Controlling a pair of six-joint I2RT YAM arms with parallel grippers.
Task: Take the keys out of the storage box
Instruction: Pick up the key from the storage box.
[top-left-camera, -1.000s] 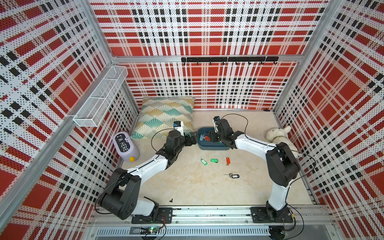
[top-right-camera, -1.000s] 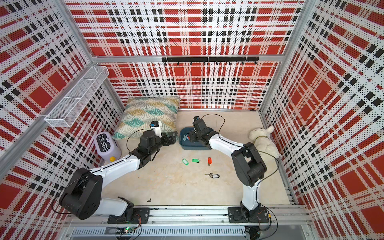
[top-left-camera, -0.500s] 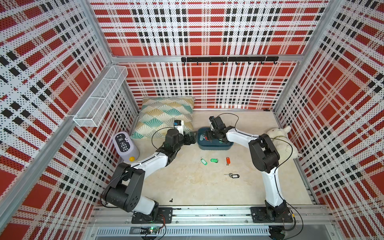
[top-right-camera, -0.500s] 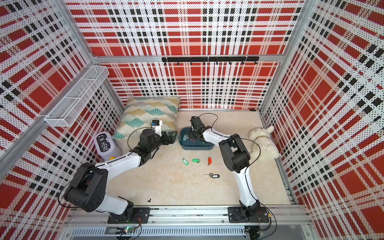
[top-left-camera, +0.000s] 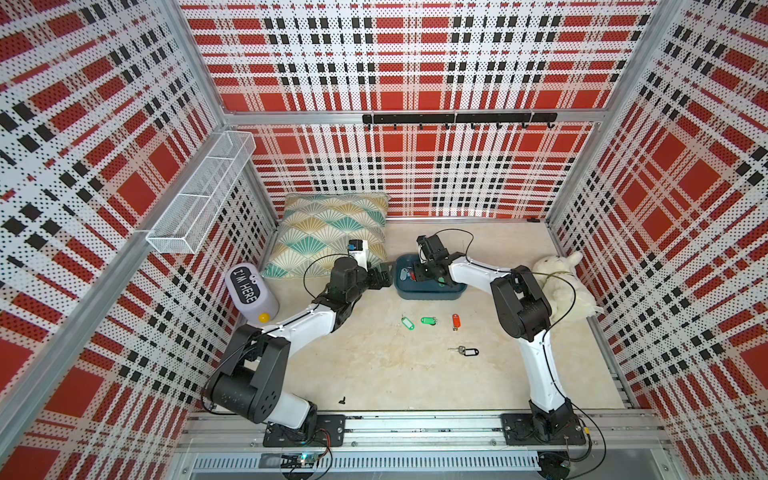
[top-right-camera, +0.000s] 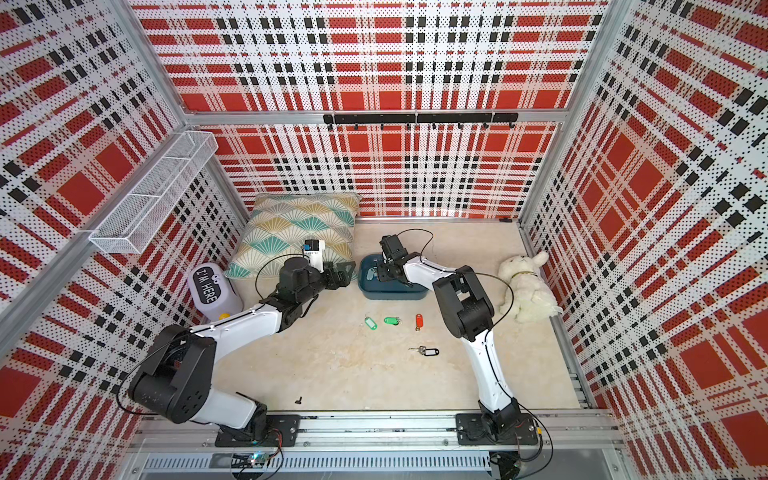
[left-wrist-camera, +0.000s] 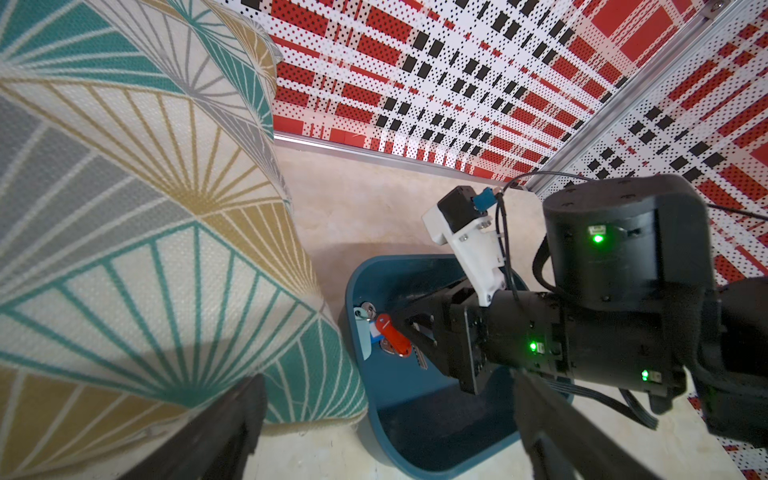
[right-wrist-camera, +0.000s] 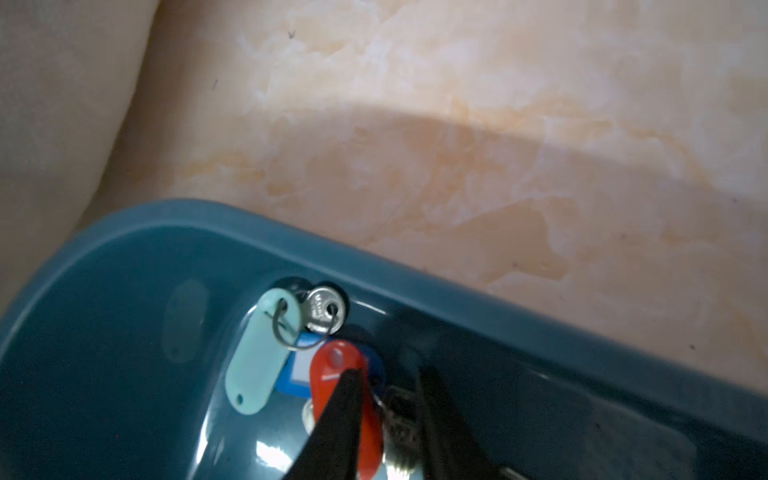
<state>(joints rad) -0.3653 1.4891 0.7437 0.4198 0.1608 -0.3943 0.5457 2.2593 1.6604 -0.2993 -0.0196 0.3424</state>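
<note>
The storage box (top-left-camera: 430, 293) (top-right-camera: 392, 294) is a shallow teal tub beside the cushion. In its left end lie keys with a pale mint tag (right-wrist-camera: 266, 353), a blue tag (right-wrist-camera: 299, 370) and a red tag (right-wrist-camera: 332, 365) (left-wrist-camera: 392, 338). My right gripper (right-wrist-camera: 390, 399) (top-left-camera: 419, 274) reaches down into the box, its jaws still closing by the red tag and its key. My left gripper (left-wrist-camera: 386, 436) (top-left-camera: 380, 277) hangs open just outside the box's left end, holding nothing. Out on the table lie keys with two green tags (top-left-camera: 407, 323) (top-left-camera: 428, 320), an orange-red tag (top-left-camera: 456, 321) and a black tag (top-left-camera: 468, 352).
A patterned cushion (top-left-camera: 328, 232) leans at the back left, touching the box. A purple "I'M HERE" object (top-left-camera: 251, 293) stands by the left wall. A white plush toy (top-left-camera: 561, 286) lies at the right wall. A wire basket (top-left-camera: 199, 199) and a hook rail (top-left-camera: 457, 118) hang on the walls.
The right arm's elbow swung in towards the middle and its gripper slid to the box's left end. Its jaws then narrowed by the red tag. The left arm barely moved.
</note>
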